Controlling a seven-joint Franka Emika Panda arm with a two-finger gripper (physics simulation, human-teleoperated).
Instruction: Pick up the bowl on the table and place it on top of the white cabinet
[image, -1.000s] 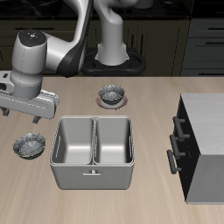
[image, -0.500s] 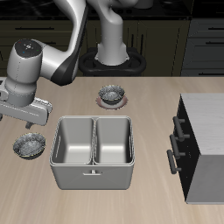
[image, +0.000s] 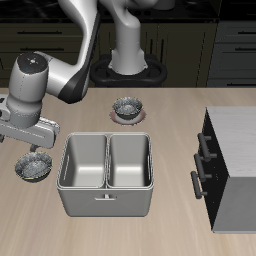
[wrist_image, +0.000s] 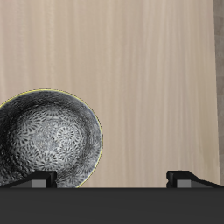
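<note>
The bowl (image: 33, 168), grey speckled with a dark mottled inside, sits on the table (image: 170, 215) beside the metal basin, near the table's front. My gripper (image: 28, 146) hangs just above it, open and empty. In the wrist view the bowl (wrist_image: 48, 138) lies close to one fingertip (wrist_image: 39, 179), off to one side of the gripper (wrist_image: 114, 180), whose jaws stand wide apart. The white cabinet (image: 238, 150), with a pale top, dark front and black bar handles, stands at the other end of the table.
A grey two-compartment metal basin (image: 107, 172) stands between the bowl and the cabinet. A smaller like bowl on a reddish disc (image: 127, 108) sits farther back, near the robot's base.
My gripper has come down and a little toward the table's front, closer over the bowl. The bowl and the other things have not moved.
</note>
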